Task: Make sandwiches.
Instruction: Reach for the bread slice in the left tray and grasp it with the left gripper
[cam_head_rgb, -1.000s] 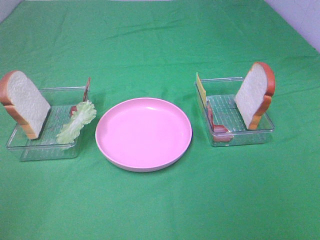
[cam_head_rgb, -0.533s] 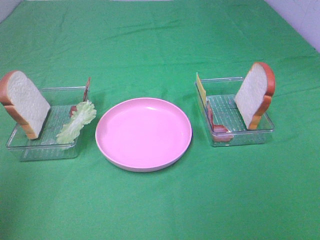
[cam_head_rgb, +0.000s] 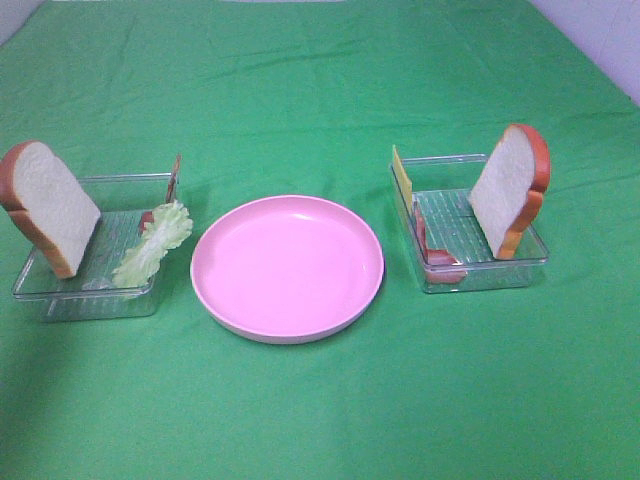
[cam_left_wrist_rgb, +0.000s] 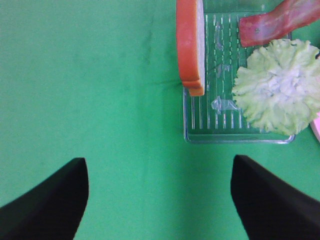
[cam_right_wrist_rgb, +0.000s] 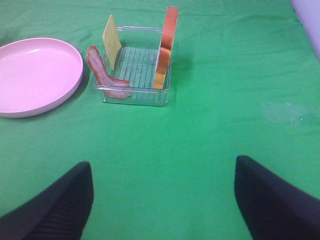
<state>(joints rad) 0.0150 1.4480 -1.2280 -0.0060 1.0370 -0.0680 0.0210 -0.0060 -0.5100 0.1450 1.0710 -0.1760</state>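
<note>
Counting what is built, we find nothing stacked yet: the left bread slice (cam_head_rgb: 48, 207) stands on edge in the left tray (cam_head_rgb: 90, 300) near the left edge of the table (cam_head_rgb: 320, 420), with the lettuce (cam_head_rgb: 153, 243) and the left bacon strip (cam_head_rgb: 174, 180), and the right bread slice (cam_head_rgb: 510, 190) leans in the right tray (cam_head_rgb: 485, 275) toward the right edge, with the cheese (cam_head_rgb: 401, 173) and the right bacon strip (cam_head_rgb: 437, 262). Between the trays the pink plate (cam_head_rgb: 288, 268) lies bare, so we judge every layer is left to stack. Both the left gripper (cam_left_wrist_rgb: 159, 170) and the right gripper (cam_right_wrist_rgb: 162, 167) hover above the table, jaws apart, holding nothing.
</note>
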